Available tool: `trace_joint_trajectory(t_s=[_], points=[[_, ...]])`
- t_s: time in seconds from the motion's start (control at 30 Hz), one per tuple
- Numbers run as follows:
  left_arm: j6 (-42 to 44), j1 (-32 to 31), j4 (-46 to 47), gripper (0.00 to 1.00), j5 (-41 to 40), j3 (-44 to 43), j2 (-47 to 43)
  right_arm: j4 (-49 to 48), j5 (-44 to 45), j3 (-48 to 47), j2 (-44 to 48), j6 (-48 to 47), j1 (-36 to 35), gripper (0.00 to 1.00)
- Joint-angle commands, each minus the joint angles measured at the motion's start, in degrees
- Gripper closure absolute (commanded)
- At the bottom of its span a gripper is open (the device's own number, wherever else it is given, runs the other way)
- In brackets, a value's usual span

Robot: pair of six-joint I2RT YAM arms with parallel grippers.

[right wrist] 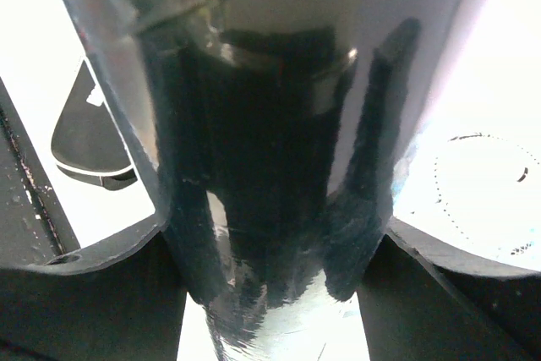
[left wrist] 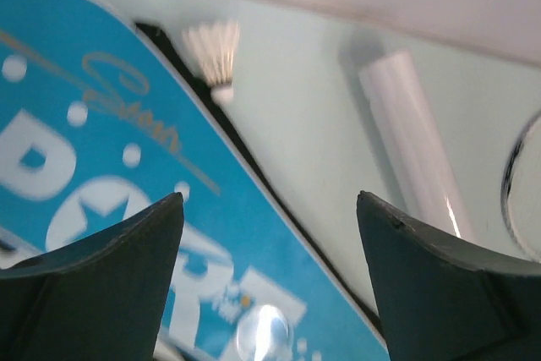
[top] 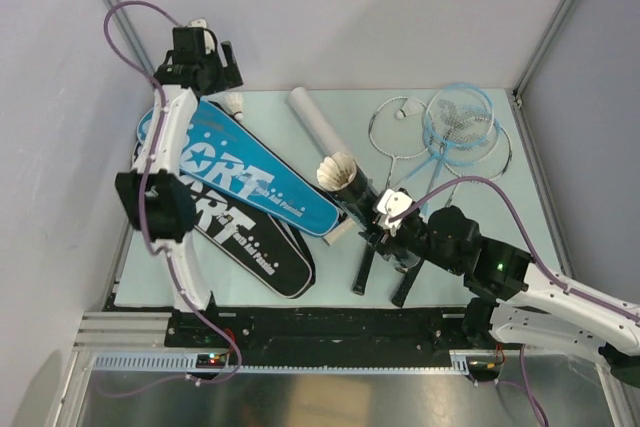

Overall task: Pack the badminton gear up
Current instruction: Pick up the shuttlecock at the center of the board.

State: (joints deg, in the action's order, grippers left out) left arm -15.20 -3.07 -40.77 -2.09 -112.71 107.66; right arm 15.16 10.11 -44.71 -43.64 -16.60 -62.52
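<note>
Top external view puts the loose shuttlecock (top: 237, 105) on the bench (top: 272, 129) at the far left, just beside the rounded end of the blue SPORT bag (top: 250, 172). The left gripper (top: 222, 67) hangs near it, its jaws wide and empty. Toward mid-bench the black tube (top: 352, 192) is held tilted, a second shuttlecock (top: 339, 169) standing out of its far mouth. The right gripper (top: 382, 219) is clamped round the tube's nearer part. The white tube (top: 318, 125) lies apart between the two arms, the rackets (top: 440, 132) lie far right, and the black bag (top: 262, 252) lies partly under the blue one.

The step in hand looks like fetching the loose shuttlecock for the black tube. To do it well, I judge, the left gripper should come down centred on the cork end and close gently, since feathers crush easily. It should also keep clear of the bag's edge so it does not snag there. The right gripper should hold the tube's mouth steady and reachable.

The left wrist view adds what the overhead cannot. The shuttlecock lies on its side, cork toward the camera, close against the bag's dark edge, and nothing sits between the spread fingers (left wrist: 101, 293). The right wrist view shows the tube's glossy black wall filling the gap and pressing both of that gripper's pads, a contact the arm hides from above. The tube's mouth shows only from overhead.
</note>
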Motion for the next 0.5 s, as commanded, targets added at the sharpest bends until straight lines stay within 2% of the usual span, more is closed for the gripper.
trace_joint_trajectory(t_s=[0.0, 0.07, 0.13, 0.33, 0.47], points=[[0.88, 2.58, 1.61, 0.13, 4.82, -19.15, 13.46, -3.30, -0.18, -2.24, 1.59, 0.44, -0.35, 0.72], [1.98, 4.20, 1.98, 0.13, 6.02, -27.68, 21.13, -4.11, -0.20, -2.23, 1.42, 0.43, -0.39, 0.72], [1.79, 5.62, 4.33, 0.13, 7.49, -32.47, 26.69, -5.17, -0.49, -2.23, 1.16, 0.30, -0.34, 0.72], [-3.89, 8.88, 19.62, 0.13, 12.45, -27.37, 32.84, -7.42, 0.23, -2.30, 0.95, 0.31, -0.34, 0.72], [-6.97, 9.12, 24.49, 0.13, 13.01, -28.56, 37.35, -9.32, 0.94, -2.33, 1.57, 0.47, -0.49, 0.72]])
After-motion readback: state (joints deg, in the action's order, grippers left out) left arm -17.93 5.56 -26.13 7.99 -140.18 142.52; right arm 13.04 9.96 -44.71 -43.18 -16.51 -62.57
